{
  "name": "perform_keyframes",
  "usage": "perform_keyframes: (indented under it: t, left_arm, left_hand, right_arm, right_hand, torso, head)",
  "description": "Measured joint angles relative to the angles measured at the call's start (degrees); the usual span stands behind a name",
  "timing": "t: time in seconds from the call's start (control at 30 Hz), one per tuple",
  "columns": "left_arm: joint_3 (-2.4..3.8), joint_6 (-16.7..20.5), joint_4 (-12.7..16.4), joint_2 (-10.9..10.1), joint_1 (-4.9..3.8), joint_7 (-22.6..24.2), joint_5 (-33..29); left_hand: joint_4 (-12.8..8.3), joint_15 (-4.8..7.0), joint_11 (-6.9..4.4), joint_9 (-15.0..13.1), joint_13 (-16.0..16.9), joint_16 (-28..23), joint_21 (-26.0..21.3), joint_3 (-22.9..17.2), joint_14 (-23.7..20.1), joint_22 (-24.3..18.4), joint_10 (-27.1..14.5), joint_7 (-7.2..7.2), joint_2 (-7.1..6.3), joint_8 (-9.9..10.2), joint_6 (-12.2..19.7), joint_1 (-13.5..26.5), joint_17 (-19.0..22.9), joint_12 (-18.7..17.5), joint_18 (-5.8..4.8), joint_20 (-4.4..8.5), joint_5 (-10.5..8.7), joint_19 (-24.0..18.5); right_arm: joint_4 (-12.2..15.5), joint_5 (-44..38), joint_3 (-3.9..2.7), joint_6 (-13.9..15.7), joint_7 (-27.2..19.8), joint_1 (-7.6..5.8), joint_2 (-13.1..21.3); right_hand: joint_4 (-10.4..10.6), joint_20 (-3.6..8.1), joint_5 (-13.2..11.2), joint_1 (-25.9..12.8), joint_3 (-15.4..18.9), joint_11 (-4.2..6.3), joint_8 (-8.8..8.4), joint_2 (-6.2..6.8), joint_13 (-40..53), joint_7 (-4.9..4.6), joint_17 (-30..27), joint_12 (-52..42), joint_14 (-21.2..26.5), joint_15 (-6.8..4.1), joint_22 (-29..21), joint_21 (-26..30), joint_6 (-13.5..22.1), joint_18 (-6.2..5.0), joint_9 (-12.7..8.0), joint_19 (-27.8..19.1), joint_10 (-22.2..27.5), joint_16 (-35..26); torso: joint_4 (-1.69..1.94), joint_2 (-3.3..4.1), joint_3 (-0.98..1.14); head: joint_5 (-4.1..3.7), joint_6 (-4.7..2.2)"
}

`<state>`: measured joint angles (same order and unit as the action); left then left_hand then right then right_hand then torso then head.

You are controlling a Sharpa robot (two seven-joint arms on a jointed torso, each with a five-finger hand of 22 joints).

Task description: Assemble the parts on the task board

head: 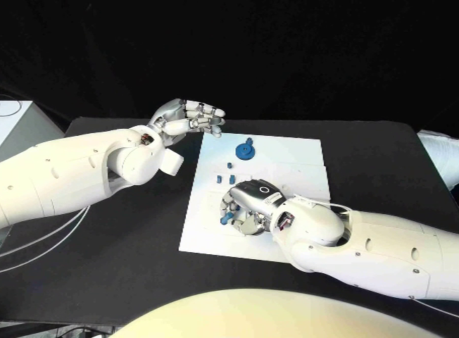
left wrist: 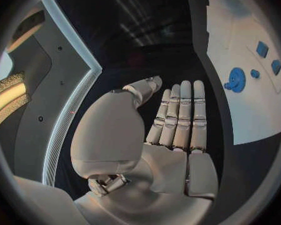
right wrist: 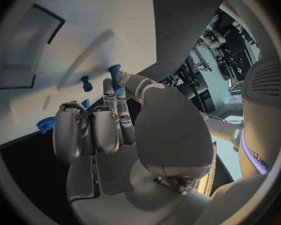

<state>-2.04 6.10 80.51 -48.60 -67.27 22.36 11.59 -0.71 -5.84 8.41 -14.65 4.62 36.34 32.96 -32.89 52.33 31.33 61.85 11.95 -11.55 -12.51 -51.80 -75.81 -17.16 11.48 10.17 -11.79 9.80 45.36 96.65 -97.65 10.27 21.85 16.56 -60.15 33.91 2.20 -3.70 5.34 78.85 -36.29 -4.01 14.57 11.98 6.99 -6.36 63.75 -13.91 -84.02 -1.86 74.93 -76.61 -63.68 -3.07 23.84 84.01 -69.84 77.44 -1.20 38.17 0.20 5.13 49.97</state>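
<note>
Insertion step, judging by pose: your right hand (head: 248, 204) pinches a blue peg (right wrist: 115, 76) over the task board (head: 291, 151). Left hand (head: 189, 117) released, idle. Next: align, seat it.

A table (head: 118, 239) carries the task board (head: 291, 151), which lies at its middle and runs from near the far edge toward the near edge. On the board's far half sits a gear-shaped part (head: 246, 151), close to the board's left edge. Just nearer than it lie several small parts (head: 231, 169), clustered along the same side. The right robot hand (head: 248, 205) rests over the board's near half, with one small part (head: 227, 219) at its fingers by the board's left edge. The left robot hand (head: 189, 117) hovers beyond the board's far left corner, over the table, apart from the board.
</note>
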Motion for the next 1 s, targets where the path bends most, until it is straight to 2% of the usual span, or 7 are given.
perform_keyframes:
  t: [0.2, 0.23, 0.3, 0.37, 0.5, 0.7, 1.0]
  left_arm:
    - [0.0, 0.0, 0.0, -0.01, 0.0, -0.03, 0.0]
    - [0.0, 0.0, 0.01, -0.02, 0.0, -0.04, 0.0]
    - [0.0, 0.0, 0.01, -0.03, 0.0, -0.06, 0.0]
    - [0.0, 0.0, 0.01, -0.04, 0.0, -0.08, 0.0]
    - [0.0, 0.0, 0.02, -0.08, 0.0, -0.12, 0.0]
    - [0.0, 0.0, 0.03, -0.19, 0.0, -0.2, 0.0]
    - [0.0, 0.0, 0.05, -0.3, 0.0, -0.29, 0.0]
  left_hand:
    - [0.0, 0.0, 0.0, 0.0, 0.0, 0.0, 0.0, 0.0, 0.0, 0.0, 0.0, 0.0, 0.0, 0.0, 0.0, 0.0, 0.0, 0.0, 0.0, 0.0, 0.0, 0.0]
    - [0.0, 0.0, 0.0, 0.0, 0.0, 0.0, 0.0, 0.0, 0.0, 0.0, 0.0, 0.0, 0.0, 0.0, 0.0, 0.0, 0.01, 0.0, 0.0, 0.0, 0.0, 0.0]
    - [0.0, 0.0, 0.0, 0.0, 0.0, 0.0, 0.0, 0.0, 0.0, 0.0, 0.0, 0.0, 0.0, 0.0, 0.0, 0.0, 0.01, 0.0, 0.0, 0.0, 0.0, 0.0]
    - [0.0, 0.0, 0.0, 0.0, 0.0, 0.0, 0.0, 0.0, 0.0, 0.0, 0.0, 0.0, 0.0, 0.0, 0.0, 0.0, 0.01, 0.0, 0.0, 0.0, 0.0, 0.0]
    - [0.0, 0.0, 0.0, 0.0, 0.01, 0.0, 0.0, 0.0, 0.0, 0.0, 0.0, 0.0, 0.0, 0.0, 0.0, 0.0, 0.01, 0.0, 0.0, 0.0, 0.0, 0.0]
    - [0.17, 0.0, 0.0, 0.0, 0.01, 0.0, 0.0, 0.17, 0.0, -0.07, 0.0, 0.0, 0.22, 0.0, 0.0, -0.22, -0.06, 0.0, 0.0, 0.01, 0.0, -0.01]
    - [0.17, 0.0, 0.0, 0.05, 0.01, 0.0, 0.0, 0.17, 0.0, -0.07, 0.0, 0.0, 0.22, 0.0, 0.0, -0.22, -0.06, 0.0, 0.0, 0.01, 0.0, -0.01]
  right_arm:
    - [-0.19, -0.15, 0.02, -0.1, -0.1, -0.01, -0.26]
    - [-0.28, -0.11, 0.04, -0.04, -0.18, -0.01, -0.31]
    - [-0.55, 0.09, 0.12, 0.09, -0.38, 0.01, -0.42]
    - [-0.82, 0.34, 0.19, 0.23, -0.6, 0.03, -0.48]
    - [-1.05, 1.01, 0.33, 0.55, -1.17, 0.13, -0.53]
    - [-1.11, 1.8, 0.34, 1.13, -1.89, 0.13, -0.47]
    - [-1.05, 2.37, 0.36, 2.02, -2.39, 0.13, -0.08]
  right_hand:
    - [0.0, 0.0, 0.13, 0.03, 0.01, 0.05, 0.16, -0.09, 0.06, -0.22, -0.77, 0.57, 0.0, 0.0, 0.0, 1.03, 0.29, 0.0, 0.01, 0.0, 0.03, -0.46]
    - [0.03, 0.0, 0.53, -0.07, 0.04, 0.15, -0.13, -0.2, 0.07, -0.56, -0.97, 1.08, 0.0, 0.0, -0.01, 1.41, 1.3, 0.0, 0.95, 0.0, 0.14, -0.58]
    - [0.9, -0.07, 1.31, -1.23, 0.92, 0.48, -1.94, -0.62, 0.0, -1.33, -1.54, 1.95, 0.1, 0.55, -0.01, 2.81, 4.03, 0.0, 1.82, 0.0, 0.5, -0.91]
    - [1.45, -0.84, 1.84, -2.98, 1.75, 0.29, -3.21, 0.33, -0.18, -1.74, -2.09, 2.57, 0.01, 1.04, -0.01, 4.27, 5.83, 0.01, 1.48, -0.01, 2.23, -1.21]
    - [1.75, -1.25, 1.43, -4.19, 3.04, -0.77, -5.12, 2.55, -0.8, -1.98, -3.33, 3.34, 0.01, 1.45, -0.01, 7.11, 8.56, 0.0, 0.61, -0.01, 4.8, -1.79]
    - [1.6, -1.25, 1.43, -4.12, 3.19, -0.87, -5.36, 3.05, -0.8, -2.03, -3.28, 3.33, 0.01, 1.45, -0.02, 7.11, 8.63, 0.0, 0.58, -0.01, 4.89, -1.79]
    - [1.6, -1.25, 1.43, -4.11, 3.19, -0.87, -5.35, 3.05, -0.8, -2.04, -3.28, 3.33, 0.01, 1.45, -0.02, 7.11, 8.63, 0.0, 0.53, -0.01, 4.89, -1.79]
  torso:
    - [-0.02, 0.0, 0.0]
    - [-0.02, -0.01, 0.0]
    - [-0.02, -0.01, 0.01]
    - [-0.01, -0.01, 0.0]
    - [0.0, 0.0, -0.01]
    - [0.0, 0.01, -0.02]
    - [-0.01, 0.01, 0.07]
  head:
    - [0.02, 0.02]
    - [0.02, -0.02]
    - [-0.01, -0.04]
    - [-0.02, -0.04]
    - [-0.03, -0.05]
    - [-0.06, -0.08]
    - [-0.15, -0.03]
